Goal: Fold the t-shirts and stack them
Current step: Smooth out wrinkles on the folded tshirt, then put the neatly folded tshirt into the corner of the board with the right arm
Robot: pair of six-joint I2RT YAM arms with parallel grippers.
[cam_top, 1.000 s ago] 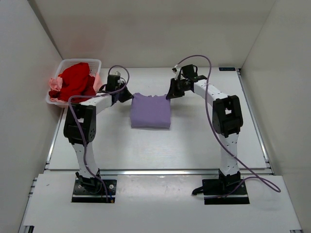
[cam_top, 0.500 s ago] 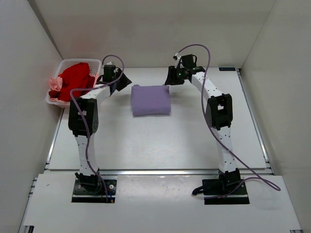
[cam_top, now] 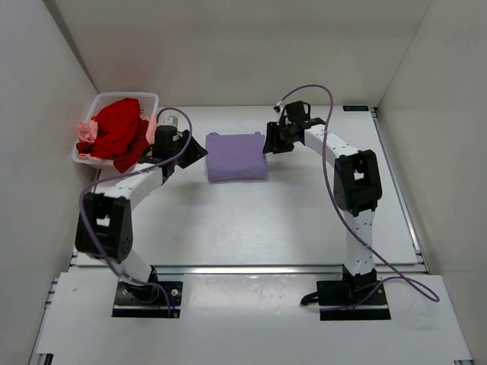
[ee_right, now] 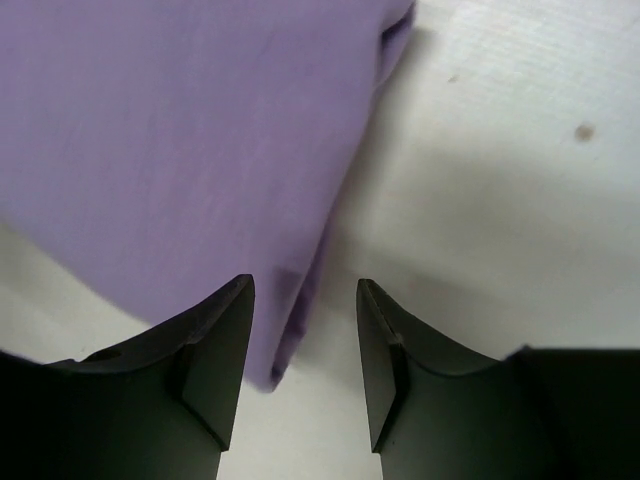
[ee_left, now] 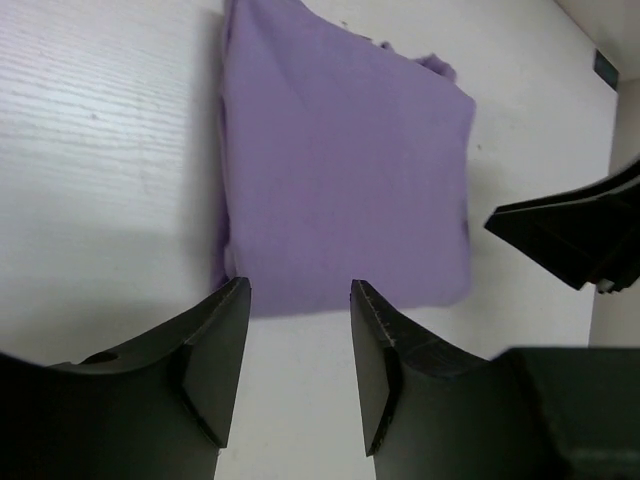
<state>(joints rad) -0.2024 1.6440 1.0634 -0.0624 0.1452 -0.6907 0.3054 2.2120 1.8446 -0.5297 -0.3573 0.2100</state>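
A lavender t-shirt [cam_top: 236, 157] lies folded into a flat rectangle at the back middle of the table. My left gripper [cam_top: 195, 150] hovers just off its left edge, open and empty; in the left wrist view the shirt [ee_left: 340, 170] lies beyond the gripper [ee_left: 299, 290]. Open and empty too, my right gripper [cam_top: 269, 141] sits at the shirt's right edge, with the folded edge [ee_right: 180, 130] under that gripper [ee_right: 305, 283]. A red t-shirt [cam_top: 114, 129] and a pale pink t-shirt [cam_top: 85, 131] lie crumpled in the basket.
The white plastic basket [cam_top: 125, 96] stands at the back left, close behind my left gripper. White walls enclose the table at the left, back and right. The right gripper's black fingers [ee_left: 570, 235] show at the right of the left wrist view.
Both grippers went from shut on the lavender shirt's far corners to open, letting it go. The shirt now lies a little farther back. My left arm has swung back toward the left.
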